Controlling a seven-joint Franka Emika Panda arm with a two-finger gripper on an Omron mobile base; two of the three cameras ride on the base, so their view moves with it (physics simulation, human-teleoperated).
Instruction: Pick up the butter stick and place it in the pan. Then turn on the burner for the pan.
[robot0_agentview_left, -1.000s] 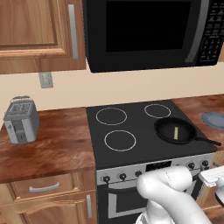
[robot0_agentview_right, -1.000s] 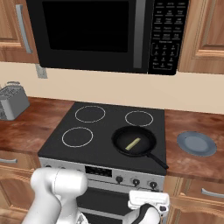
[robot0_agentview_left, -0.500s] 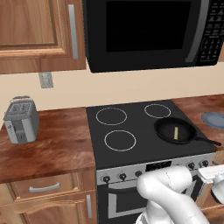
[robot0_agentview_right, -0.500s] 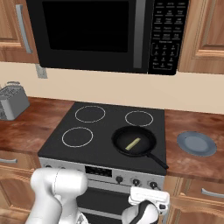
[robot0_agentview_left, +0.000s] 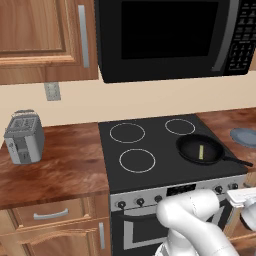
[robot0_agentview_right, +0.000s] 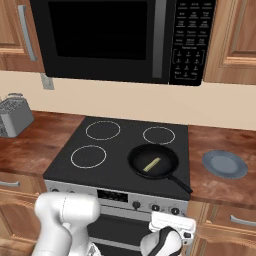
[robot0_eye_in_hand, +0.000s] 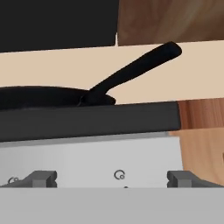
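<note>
Left base view: butter stick (robot0_agentview_left: 201, 151) already lying in the pan (robot0_agentview_left: 199, 149) on the front right burner, arm low before the stove front. Right base view: gripper (robot0_agentview_right: 169, 231) just below the knob row (robot0_agentview_right: 155, 207), likely to twist a neighbouring knob and heat the wrong ring. Hand view: fingers (robot0_eye_in_hand: 41, 178) spread fully apart, grasping nothing, facing the stove panel beneath the pan's handle (robot0_eye_in_hand: 135, 72).

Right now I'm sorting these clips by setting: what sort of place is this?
A rendered home kitchen, it seems: a black stove with a pan on it, a microwave above, and a toaster on the wooden counter.
</note>
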